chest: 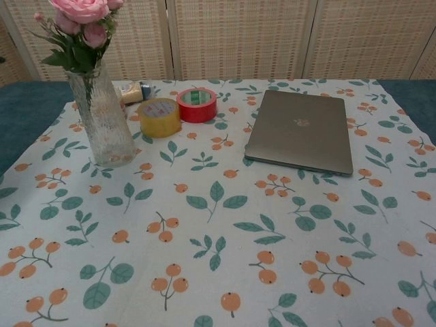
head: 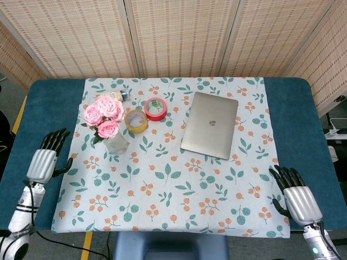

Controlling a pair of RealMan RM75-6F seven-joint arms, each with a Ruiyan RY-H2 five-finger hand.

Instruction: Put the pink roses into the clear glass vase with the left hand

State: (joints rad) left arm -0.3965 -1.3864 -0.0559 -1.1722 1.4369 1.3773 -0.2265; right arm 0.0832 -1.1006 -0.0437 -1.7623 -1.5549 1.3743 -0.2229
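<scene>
Staged home-office tabletop, looking domestic: woven bamboo screen (head: 179, 35) standing behind floral tablecloth (head: 173, 179); closed laptop (head: 210, 124) and tape rolls (head: 146, 115) lying on tablecloth; blue table (head: 295, 119) showing beyond tablecloth.

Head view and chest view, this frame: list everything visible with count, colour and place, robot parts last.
pink roses: one bunch, pink with green leaves, standing in the vase
clear glass vase: one, transparent, upright at the cloth's left side
yellow tape roll: one, yellow, right of the vase
red tape roll: one, red, behind and right of the yellow roll
small beige tube: one, beige, behind the vase
closed silver laptop: one, silver, right of centre
floral tablecloth: one, white with leaf and berry print, over the table
blue table: one, dark blue
left hand: one, silver and black, empty, left of the cloth
right hand: one, empty, near right corner
</scene>
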